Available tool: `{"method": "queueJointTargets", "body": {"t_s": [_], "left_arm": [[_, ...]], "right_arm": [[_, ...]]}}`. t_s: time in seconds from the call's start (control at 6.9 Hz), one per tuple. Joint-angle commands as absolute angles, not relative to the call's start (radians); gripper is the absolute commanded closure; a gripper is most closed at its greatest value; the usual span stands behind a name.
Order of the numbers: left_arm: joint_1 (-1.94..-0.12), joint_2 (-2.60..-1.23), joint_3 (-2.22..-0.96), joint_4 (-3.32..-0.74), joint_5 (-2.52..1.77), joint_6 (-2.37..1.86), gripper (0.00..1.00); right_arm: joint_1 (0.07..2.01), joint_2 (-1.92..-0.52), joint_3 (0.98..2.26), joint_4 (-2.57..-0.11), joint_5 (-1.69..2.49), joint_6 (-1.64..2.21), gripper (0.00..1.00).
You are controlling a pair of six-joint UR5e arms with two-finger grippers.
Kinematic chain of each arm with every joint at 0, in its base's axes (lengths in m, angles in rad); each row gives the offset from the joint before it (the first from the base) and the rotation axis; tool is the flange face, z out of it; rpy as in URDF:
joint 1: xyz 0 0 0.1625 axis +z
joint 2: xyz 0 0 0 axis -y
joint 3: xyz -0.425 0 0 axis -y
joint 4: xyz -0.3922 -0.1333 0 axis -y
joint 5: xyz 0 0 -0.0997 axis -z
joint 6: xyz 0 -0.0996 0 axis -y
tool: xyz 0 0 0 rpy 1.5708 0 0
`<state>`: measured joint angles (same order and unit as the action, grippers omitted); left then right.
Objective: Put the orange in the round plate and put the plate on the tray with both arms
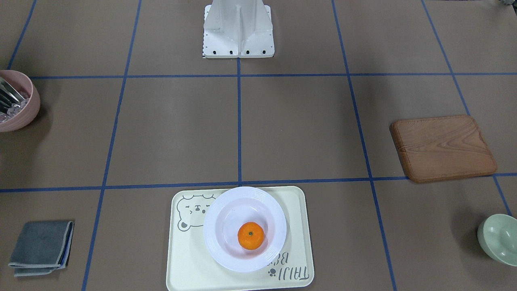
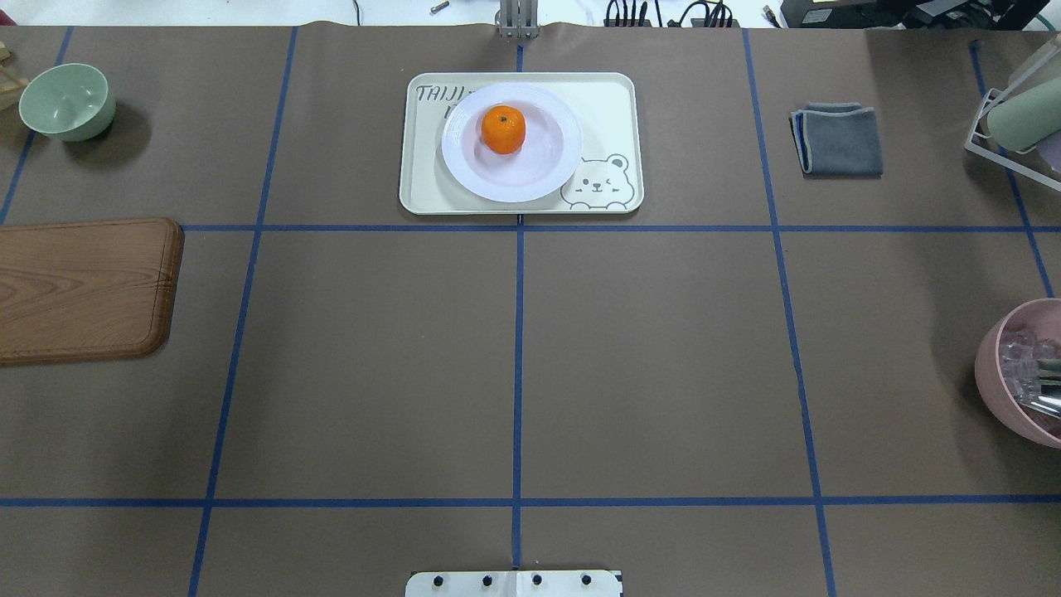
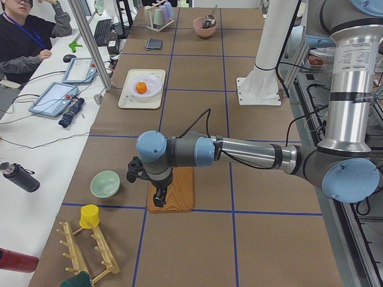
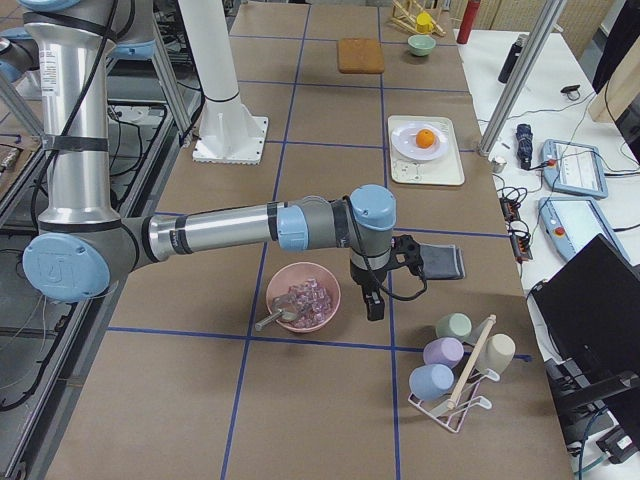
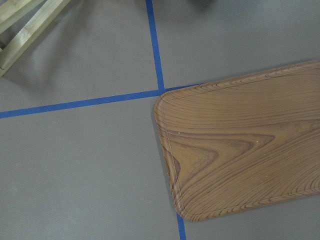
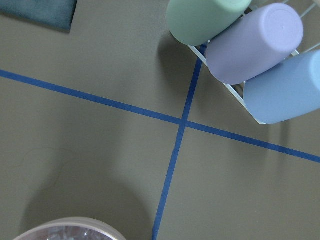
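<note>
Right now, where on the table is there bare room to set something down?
The wide middle between the tray and the robot base is bare, bordered by the wooden board and the pink bowl. The tray itself is crowded: the plate with the orange covers the middle of it.

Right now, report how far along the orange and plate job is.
Done: the orange sits in the round plate, and the round plate rests on the tray. In hand: nothing visible; the left gripper hangs over the wooden board, the right gripper beside the pink bowl, both far from the tray. Left: nothing that shows.
</note>
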<state>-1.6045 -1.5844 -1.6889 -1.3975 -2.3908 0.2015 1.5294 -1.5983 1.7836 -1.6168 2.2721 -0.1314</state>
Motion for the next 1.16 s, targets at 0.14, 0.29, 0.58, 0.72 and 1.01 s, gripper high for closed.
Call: {"method": "queueJointTargets", "body": {"t_s": [0.14, 0.29, 0.58, 0.72, 1.01], "left_arm": [[-1.605, -1.583, -1.687, -1.397, -2.391, 0.201, 0.02], [-1.605, -1.583, -1.689, -1.397, -2.390, 0.202, 0.02], [-1.606, -1.583, -1.689, -1.397, -2.390, 0.201, 0.02], [-1.608, -1.586, -1.684, -1.397, -2.390, 0.201, 0.02], [-1.614, -1.586, -1.686, -1.397, -2.376, 0.201, 0.02]], "right_arm": [[1.529, -1.598, 1.784, -1.617, 2.284, -0.132, 0.00], [1.529, -1.598, 1.783, -1.617, 2.287, -0.136, 0.00], [1.529, -1.598, 1.784, -1.617, 2.287, -0.143, 0.00], [1.529, -1.598, 1.784, -1.617, 2.287, -0.144, 0.00], [1.529, -1.598, 1.784, -1.617, 2.295, -0.144, 0.00]]}}
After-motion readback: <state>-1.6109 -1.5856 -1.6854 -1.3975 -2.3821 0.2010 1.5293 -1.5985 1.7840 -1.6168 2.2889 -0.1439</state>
